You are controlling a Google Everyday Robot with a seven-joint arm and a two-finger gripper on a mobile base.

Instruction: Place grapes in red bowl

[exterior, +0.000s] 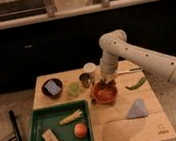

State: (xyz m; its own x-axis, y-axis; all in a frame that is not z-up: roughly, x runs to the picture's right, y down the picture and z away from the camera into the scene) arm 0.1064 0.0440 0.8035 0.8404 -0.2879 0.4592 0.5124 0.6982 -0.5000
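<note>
The red bowl (106, 95) stands near the middle of the wooden table (116, 126). The dark reddish-purple grapes (103, 88) hang from my gripper, over the bowl's upper part. My gripper (101, 81) hangs right over the bowl's far rim, just above the grapes, at the end of the white arm that reaches in from the right. The arm's wrist covers the bowl's far edge.
A green tray (38, 129) at front left holds a round orange-red fruit (80, 130), a pale strip and a tan block. A dark bowl with a blue object (52, 87), a green cup (74, 89), a metal cup (85, 79), a white cup (89, 68), a green pepper (136, 83) and a bluish cloth (136, 109) stand around.
</note>
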